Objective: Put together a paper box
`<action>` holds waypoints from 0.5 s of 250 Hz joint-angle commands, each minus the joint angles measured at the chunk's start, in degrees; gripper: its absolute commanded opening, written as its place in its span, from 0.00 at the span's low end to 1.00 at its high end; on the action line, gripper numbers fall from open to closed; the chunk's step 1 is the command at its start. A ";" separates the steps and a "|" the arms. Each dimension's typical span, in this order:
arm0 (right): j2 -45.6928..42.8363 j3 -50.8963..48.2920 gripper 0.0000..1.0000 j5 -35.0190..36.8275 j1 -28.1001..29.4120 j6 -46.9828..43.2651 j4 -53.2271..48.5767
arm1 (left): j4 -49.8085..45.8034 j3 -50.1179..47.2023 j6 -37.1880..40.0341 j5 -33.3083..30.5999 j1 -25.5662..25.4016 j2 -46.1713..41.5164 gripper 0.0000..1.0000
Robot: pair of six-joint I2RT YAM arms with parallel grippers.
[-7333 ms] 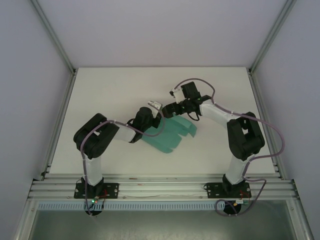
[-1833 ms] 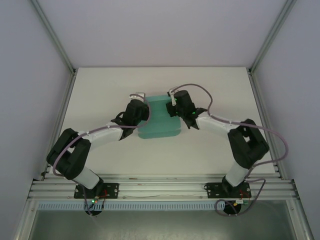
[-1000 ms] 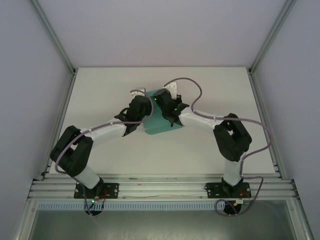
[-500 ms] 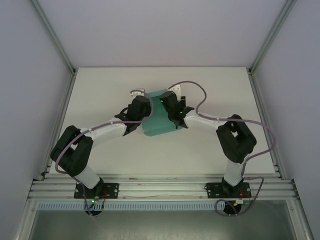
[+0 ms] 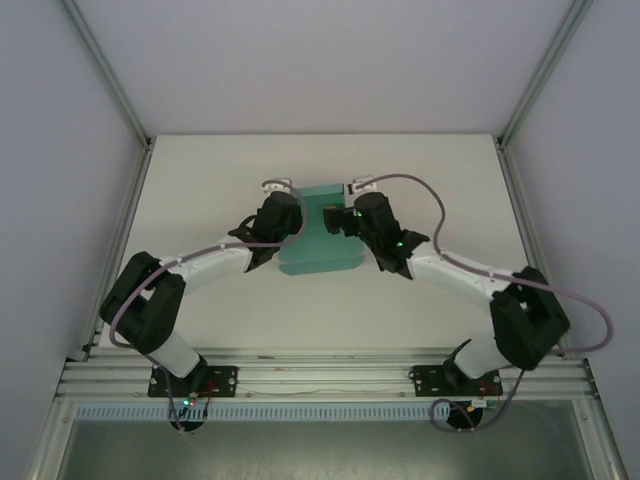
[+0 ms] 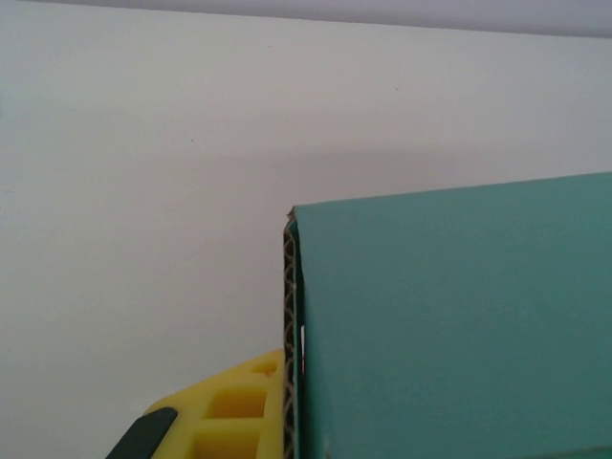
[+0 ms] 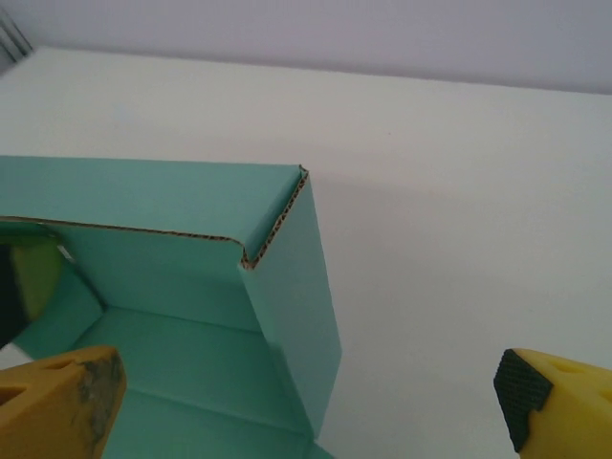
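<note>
From above, I see the paper box (image 5: 318,250) mid-table between both arms, half-formed, its near flaps flat. Left wrist: my left gripper (image 6: 277,421) pinches one raised wall. Right wrist: my right gripper (image 7: 306,411) gapes wide, empty, beside a folded-up corner. I judge closing remains.

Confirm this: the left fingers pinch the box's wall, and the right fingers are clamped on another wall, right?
No. The right fingers are wide open, not clamped, as the right wrist view shows. The left fingers do pinch the box by its wall.
</note>
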 commanded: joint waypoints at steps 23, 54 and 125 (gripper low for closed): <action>-13.20 -4.69 1.00 9.83 -1.18 7.47 -1.65 | -5.26 2.12 11.17 22.86 4.41 -2.27 0.00; -21.52 -6.06 1.00 14.61 -4.46 15.30 -11.74 | -22.14 10.24 22.33 31.47 4.92 0.52 0.00; -31.24 -10.99 1.00 7.92 -11.54 17.87 -20.32 | -57.05 25.96 34.69 29.05 -0.65 9.63 0.00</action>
